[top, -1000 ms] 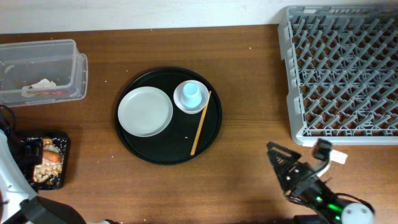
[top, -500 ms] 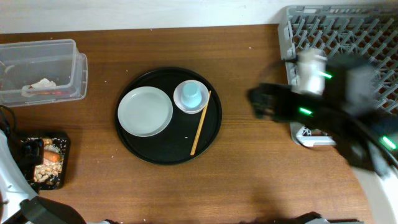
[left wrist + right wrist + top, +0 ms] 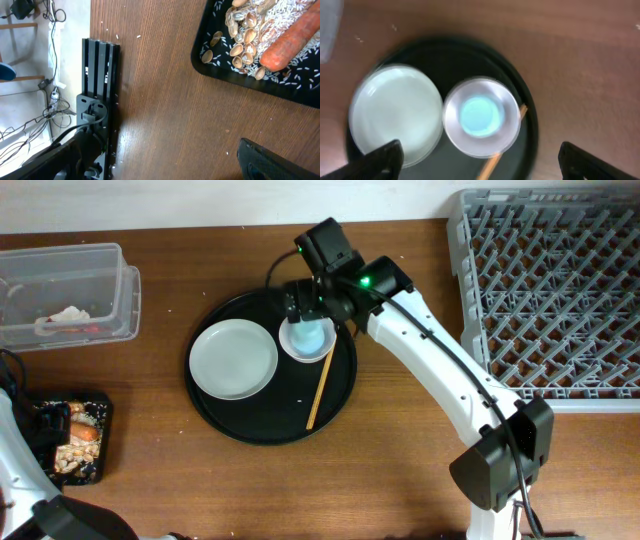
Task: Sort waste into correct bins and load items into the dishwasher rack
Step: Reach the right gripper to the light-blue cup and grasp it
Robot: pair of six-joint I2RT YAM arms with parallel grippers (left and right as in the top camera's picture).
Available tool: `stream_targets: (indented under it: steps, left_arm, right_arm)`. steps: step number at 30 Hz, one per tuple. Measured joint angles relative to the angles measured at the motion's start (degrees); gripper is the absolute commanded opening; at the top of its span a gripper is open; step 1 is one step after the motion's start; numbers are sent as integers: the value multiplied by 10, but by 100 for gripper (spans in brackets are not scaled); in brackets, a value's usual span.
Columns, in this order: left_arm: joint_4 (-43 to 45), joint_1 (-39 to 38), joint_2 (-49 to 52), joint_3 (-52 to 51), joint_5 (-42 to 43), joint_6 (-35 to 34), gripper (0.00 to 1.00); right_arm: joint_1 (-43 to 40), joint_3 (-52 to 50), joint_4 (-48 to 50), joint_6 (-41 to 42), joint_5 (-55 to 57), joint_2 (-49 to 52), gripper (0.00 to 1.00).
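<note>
On a brown wood-grain table (image 3: 150,440), backed along its far edge by a pale wall (image 3: 200,200), a round black tray (image 3: 250,425) sits in the middle. The tray carries a white plate (image 3: 233,359), a light-blue cup (image 3: 308,335) standing in its pale dish (image 3: 293,348), and wooden chopsticks (image 3: 321,390) lying just right of the dish. The right gripper (image 3: 480,152) hovers over the cup, its 2 fingers spread wide and holding nothing; its camera view is blurred. At far left, a clear tub (image 3: 110,270) holds a crumpled tissue (image 3: 70,313) and a red wrapper (image 3: 80,329). Nearer, a black container (image 3: 210,65) holds rice-and-nut scraps (image 3: 250,30) and a carrot (image 3: 290,42). The left gripper (image 3: 165,162) hangs beside it over bare wood, fully open and empty. Past the table's left edge, cables (image 3: 30,130) trail across a pale floor. A grey dishwasher rack (image 3: 550,290) fills the far right corner.
</note>
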Motion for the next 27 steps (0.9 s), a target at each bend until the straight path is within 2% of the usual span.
stream_targets:
  steps: [4, 10, 20, 22, 24, 27]
  left_arm:
    - [0, 0, 0, 0, 0, 0, 99]
    - [0, 0, 0, 0, 0, 0, 99]
    - [0, 0, 0, 0, 0, 0, 99]
    - [0, 0, 0, 0, 0, 0, 99]
    - [0, 0, 0, 0, 0, 0, 99]
    - [0, 0, 0, 0, 0, 0, 99]
  right_arm:
    - [0, 3, 37, 2, -23, 19, 99]
    - [1, 5, 38, 2, -55, 115, 98]
    - [5, 5, 42, 18, -57, 169, 100]
    - [5, 5, 41, 19, -50, 174, 89]
    - [5, 5, 40, 22, -43, 174, 83]
    - [6, 5, 24, 25, -13, 174, 83]
